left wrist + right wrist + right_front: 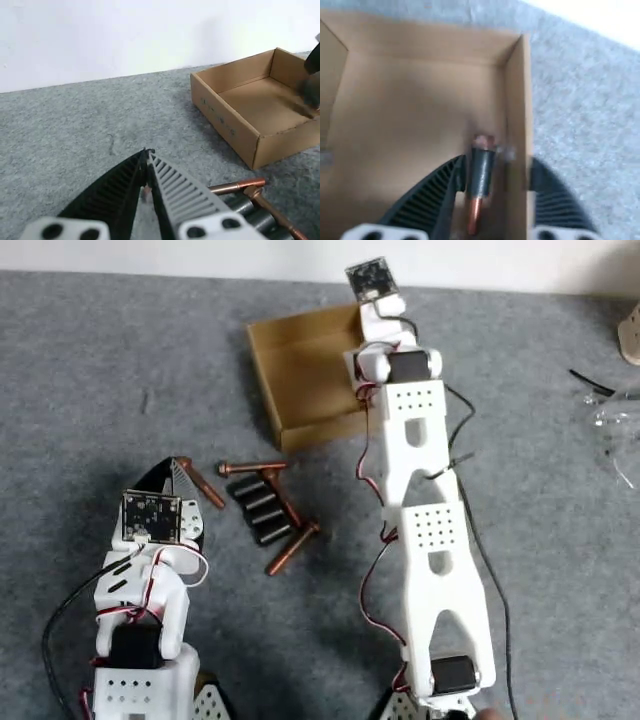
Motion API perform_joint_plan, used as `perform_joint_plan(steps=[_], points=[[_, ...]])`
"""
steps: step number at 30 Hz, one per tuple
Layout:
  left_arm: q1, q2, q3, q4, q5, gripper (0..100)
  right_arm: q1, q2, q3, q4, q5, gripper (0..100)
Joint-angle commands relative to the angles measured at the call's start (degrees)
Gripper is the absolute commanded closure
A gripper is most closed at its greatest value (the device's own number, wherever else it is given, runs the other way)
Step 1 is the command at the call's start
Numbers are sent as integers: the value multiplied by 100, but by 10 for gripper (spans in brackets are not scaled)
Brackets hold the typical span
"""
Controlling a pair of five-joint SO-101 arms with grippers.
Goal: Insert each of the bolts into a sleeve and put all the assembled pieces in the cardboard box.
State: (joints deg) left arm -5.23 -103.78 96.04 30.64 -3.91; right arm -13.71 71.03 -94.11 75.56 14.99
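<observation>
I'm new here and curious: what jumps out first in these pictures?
The white arm stretched over the cardboard box: the right gripper hangs open around a sleeved bolt. Next, copper bolts and black sleeves lie clustered on the grey table near the box.

The table [100,370] is bare along its left edge and far-left corner, so I can pass freely there. Bolts [290,545] and sleeves [258,508] clutter the middle, just in front of the cardboard box [320,430]. The right arm [420,440] overhangs the box's right side — its left half lies open from above.
</observation>
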Motion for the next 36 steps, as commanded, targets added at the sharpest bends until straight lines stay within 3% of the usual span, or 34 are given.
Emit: perform_joint_plan(steps=[1,13,21,32,36], points=[[119,-57,110,-114,-18,993,-75,-198,-356,180,44,700],[119,-57,110,-114,-18,993,-110,-1095,-892,1191,35,706],[119,-57,110,-114,-18,993,-708,-2571,-892,2510,35,706],[92,-57,110,-114,-18,993,-1429,-4224,-848,2563,35,706],[-48,-57,110,-123,0,993,-1965,-4813,110,2563,53,706]])
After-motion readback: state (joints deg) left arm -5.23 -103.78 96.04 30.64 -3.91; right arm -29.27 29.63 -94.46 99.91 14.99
